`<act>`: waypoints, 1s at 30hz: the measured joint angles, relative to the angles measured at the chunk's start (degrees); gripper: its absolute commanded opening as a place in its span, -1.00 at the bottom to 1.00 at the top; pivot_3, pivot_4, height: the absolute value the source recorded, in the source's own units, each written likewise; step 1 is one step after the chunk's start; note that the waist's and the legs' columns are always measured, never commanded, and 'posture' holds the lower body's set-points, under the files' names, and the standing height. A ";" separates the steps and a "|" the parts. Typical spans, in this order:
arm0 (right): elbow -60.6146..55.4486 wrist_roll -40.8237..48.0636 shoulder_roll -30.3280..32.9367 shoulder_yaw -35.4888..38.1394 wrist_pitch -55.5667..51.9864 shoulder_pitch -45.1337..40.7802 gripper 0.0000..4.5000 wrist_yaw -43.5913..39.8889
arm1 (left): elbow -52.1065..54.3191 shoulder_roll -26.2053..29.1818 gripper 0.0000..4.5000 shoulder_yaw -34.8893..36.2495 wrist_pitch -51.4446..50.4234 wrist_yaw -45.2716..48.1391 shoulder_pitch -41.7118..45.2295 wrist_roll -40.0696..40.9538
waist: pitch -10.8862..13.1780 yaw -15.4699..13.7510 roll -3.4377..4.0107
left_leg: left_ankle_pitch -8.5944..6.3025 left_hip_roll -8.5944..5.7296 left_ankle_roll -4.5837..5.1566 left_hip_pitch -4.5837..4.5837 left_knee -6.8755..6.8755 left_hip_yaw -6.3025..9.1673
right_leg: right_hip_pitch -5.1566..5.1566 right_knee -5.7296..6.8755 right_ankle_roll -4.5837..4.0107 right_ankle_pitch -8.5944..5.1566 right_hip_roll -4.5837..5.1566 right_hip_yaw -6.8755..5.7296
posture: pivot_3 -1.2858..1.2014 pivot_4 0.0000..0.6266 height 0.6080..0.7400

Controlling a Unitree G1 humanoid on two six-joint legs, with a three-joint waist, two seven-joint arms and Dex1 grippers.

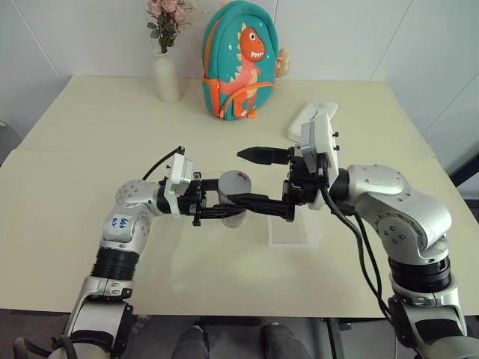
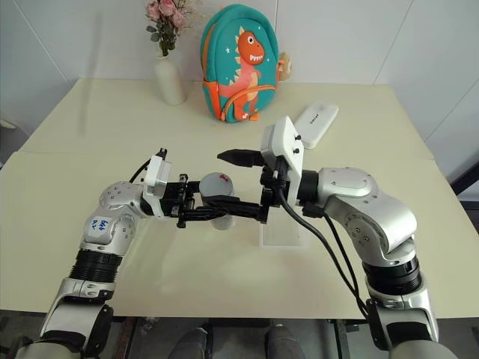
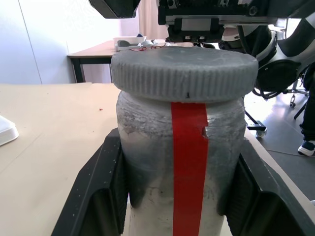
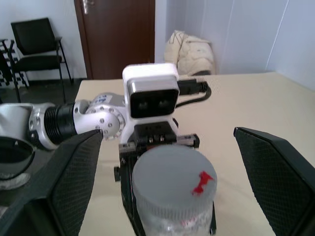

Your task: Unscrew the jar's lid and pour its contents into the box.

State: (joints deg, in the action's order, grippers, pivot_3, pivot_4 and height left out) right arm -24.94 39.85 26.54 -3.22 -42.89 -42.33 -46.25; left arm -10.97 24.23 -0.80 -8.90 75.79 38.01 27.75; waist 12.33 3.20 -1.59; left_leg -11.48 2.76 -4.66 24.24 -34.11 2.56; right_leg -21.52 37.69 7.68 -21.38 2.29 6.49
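Jar (image 1: pixel 233 200) at frame centre in the left eye view, lifted above the table (image 1: pixel 82 179), clamped round its body by the left gripper (image 1: pixel 224 211), whose fingers (image 3: pixel 106 196) press both sides below the cap. Lid (image 3: pixel 184 73) seated, thread looks fully engaged. Right gripper (image 1: pixel 258 178) released, jaws spread wide, one on each side of the lid, neither touching. Box (image 1: pixel 293 230) on the table just right of centre, beneath the right wrist. White case (image 1: pixel 313 120) and backpack (image 1: pixel 239 60) further up the frame.

Step in hand: unscrewing. Centre the spread jaws on the lid's ribbed rim before closing; grip the rim only, not the jar shoulder. Keep the jar upright while twisting, so the contents stay in.
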 measured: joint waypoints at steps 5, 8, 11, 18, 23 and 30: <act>0.80 -1.72 -4.03 -3.06 0.73 -1.71 0.99 3.01 | -1.11 -1.04 -0.09 -0.56 0.32 0.62 1.39 0.00 | 0.00 -0.10 0.00 | 0.00 0.00 0.00 0.00 -0.01 0.01 | -0.01 0.02 0.00 0.00 0.00 -0.01 | 0.03 -0.52 1.00; 1.86 -2.95 -4.62 -4.05 1.62 -1.71 0.99 3.05 | -1.11 -1.08 -0.09 -0.55 0.43 0.66 1.98 -0.01 | 0.00 -0.13 0.00 | 0.00 0.00 0.00 0.01 -0.01 0.01 | 0.00 0.01 0.00 0.00 0.00 -0.01 | 0.03 -0.52 1.00; 3.76 -4.30 -4.96 -5.15 2.98 -1.71 0.99 2.24 | -1.14 -1.27 -0.09 -0.57 0.42 0.67 1.98 0.00 | 0.00 -0.05 0.00 | 0.00 0.00 0.00 0.00 -0.01 0.01 | -0.01 0.01 0.00 0.00 0.00 -0.01 | 0.03 -0.52 1.00; 8.83 -8.43 -5.18 -6.98 6.90 -1.96 0.99 -0.33 | -1.02 -1.56 -0.09 -0.85 0.41 0.59 1.96 -0.04 | 0.00 -0.04 0.00 | 0.00 0.00 0.00 0.00 -0.01 0.01 | -0.01 0.02 0.00 0.00 0.00 -0.01 | 0.03 -0.52 1.00; 10.58 -9.68 -5.18 -7.39 8.02 -2.08 0.99 -1.15 | -0.90 -1.57 -0.09 -0.83 0.40 0.50 1.91 -0.04 | 0.00 -0.01 0.00 | 0.00 0.00 0.00 0.00 -0.01 0.01 | -0.01 0.02 0.00 0.00 0.00 -0.01 | 0.03 -0.52 1.00; 10.40 -9.61 -3.80 -7.26 8.06 -2.07 0.99 -1.46 | -0.47 -1.62 -0.09 -0.84 0.31 -0.15 1.60 -0.04 | 0.00 -0.03 0.00 | 0.00 0.00 0.00 0.00 -0.01 0.01 | -0.01 0.02 0.00 0.00 0.00 -0.01 | 0.03 -0.52 1.00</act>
State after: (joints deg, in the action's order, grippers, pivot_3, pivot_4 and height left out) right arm -14.53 30.24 22.74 -10.48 -34.83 -44.40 -47.71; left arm -11.44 22.61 -1.64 -8.60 75.64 39.60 27.71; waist 12.33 3.17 -1.59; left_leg -11.48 2.76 -4.66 24.24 -34.12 2.57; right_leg -21.53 37.71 7.69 -21.38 2.29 6.48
